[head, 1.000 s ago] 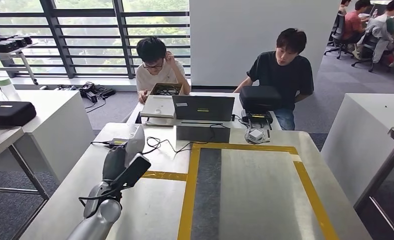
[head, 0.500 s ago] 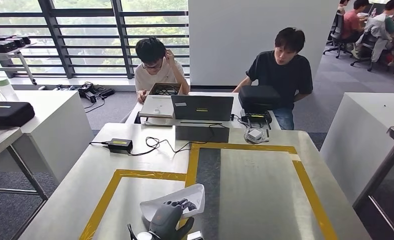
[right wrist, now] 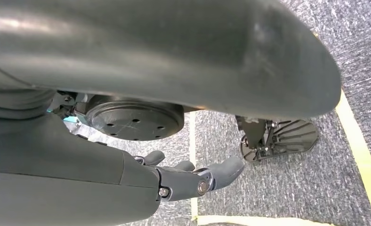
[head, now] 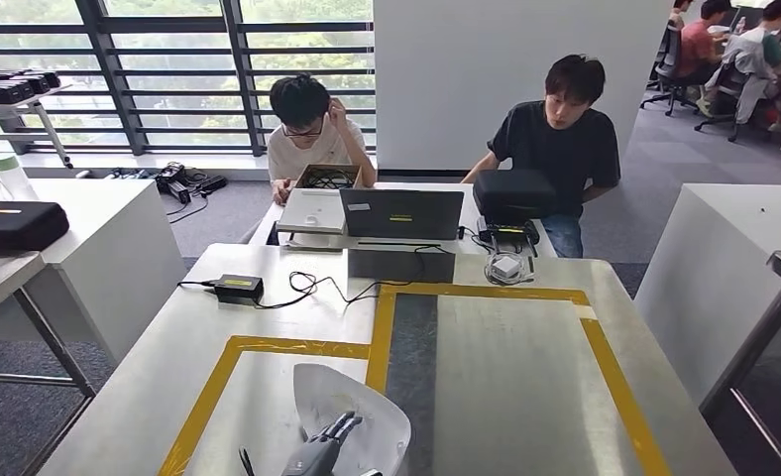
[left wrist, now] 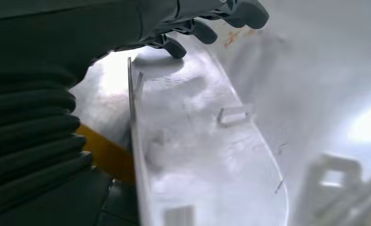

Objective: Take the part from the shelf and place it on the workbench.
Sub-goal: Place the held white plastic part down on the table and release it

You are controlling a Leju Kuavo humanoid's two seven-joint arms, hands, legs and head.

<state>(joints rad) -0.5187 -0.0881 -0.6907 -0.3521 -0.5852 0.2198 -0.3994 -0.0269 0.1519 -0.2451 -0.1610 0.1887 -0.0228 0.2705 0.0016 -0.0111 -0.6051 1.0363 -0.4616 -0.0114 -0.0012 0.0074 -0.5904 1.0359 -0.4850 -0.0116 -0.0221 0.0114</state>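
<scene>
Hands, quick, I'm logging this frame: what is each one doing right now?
Left hand: holding the white part over the workbench.
Right hand: open, hanging above the carpet, holding nothing.

Left hand (head: 319,451) at bottom centre of head view, fingers (left wrist: 200,32) close together over the white part, right hand (right wrist: 193,179) hanging, fingers loosely apart, holding nothing

Head view high, facing forward and down over the steel workbench with yellow tape (head: 525,377); left wrist view close behind the left hand (left wrist: 207,23), sharing the white curved plastic part (head: 352,412) under its fingers; right wrist view floorward past the right hand (right wrist: 193,181).
</scene>
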